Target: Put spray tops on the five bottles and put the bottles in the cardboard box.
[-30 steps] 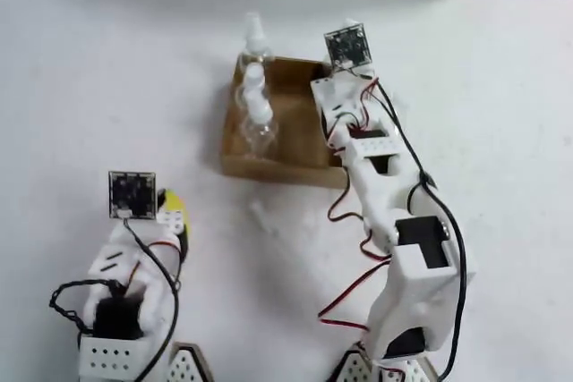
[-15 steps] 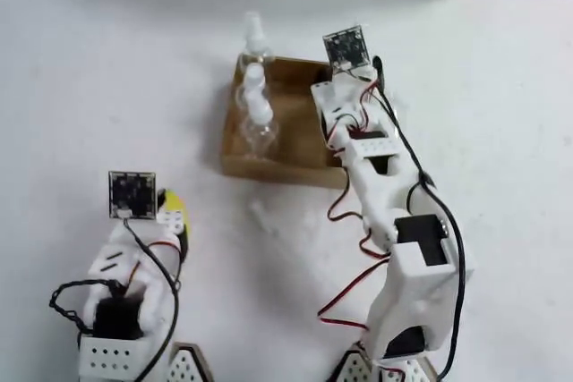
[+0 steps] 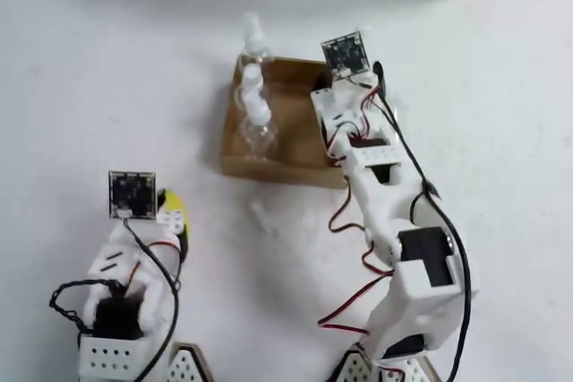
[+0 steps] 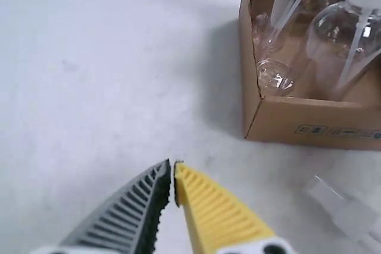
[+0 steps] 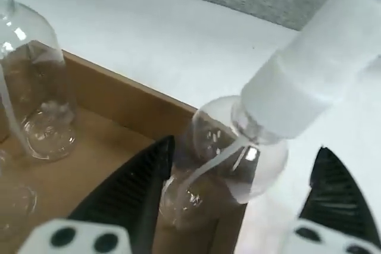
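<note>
Right gripper point(image 5: 245, 147), jaws wide, straddles a capped bottle point(image 5: 220, 176) leaning inside the cardboard box point(image 5: 119, 96) at its right wall. The plastic looks light, slick and thin, best pinched gently across the belly, below the spray top point(image 5: 321, 69). Left gripper point(image 4: 172, 168), jaws closed on nothing, hangs over the desk's point(image 3: 107, 87) near left.
</note>
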You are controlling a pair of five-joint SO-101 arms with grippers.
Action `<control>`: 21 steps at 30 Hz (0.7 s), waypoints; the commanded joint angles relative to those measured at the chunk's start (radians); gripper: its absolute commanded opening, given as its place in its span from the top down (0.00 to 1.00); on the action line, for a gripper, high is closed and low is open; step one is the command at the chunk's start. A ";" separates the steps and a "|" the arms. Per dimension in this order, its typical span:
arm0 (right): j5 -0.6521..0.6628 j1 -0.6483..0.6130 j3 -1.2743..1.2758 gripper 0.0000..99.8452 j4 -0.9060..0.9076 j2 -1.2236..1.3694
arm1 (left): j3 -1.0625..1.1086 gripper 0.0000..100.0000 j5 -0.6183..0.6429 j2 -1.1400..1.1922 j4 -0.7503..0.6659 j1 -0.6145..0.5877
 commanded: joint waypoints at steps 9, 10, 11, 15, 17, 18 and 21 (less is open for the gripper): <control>0.008 -0.021 -0.002 0.70 0.004 -0.067 | -0.002 0.97 -0.009 -0.010 -0.044 -0.008; 0.008 -0.021 -0.002 0.70 0.004 -0.067 | -0.002 0.97 -0.009 -0.010 -0.044 -0.008; 0.008 -0.022 0.000 0.70 0.004 -0.067 | -0.002 0.97 -0.009 -0.010 -0.044 -0.008; 0.006 -0.024 0.009 0.70 0.004 -0.067 | -0.002 0.97 -0.009 -0.010 -0.044 -0.008; 0.006 -0.024 0.011 0.70 0.004 -0.068 | -0.002 0.97 -0.009 -0.010 -0.044 -0.008; 0.006 -0.024 0.011 0.70 0.004 -0.068 | -0.002 0.97 -0.009 -0.010 -0.044 -0.008; 0.006 -0.025 0.014 0.69 0.004 -0.068 | -0.002 0.97 -0.009 -0.010 -0.044 -0.008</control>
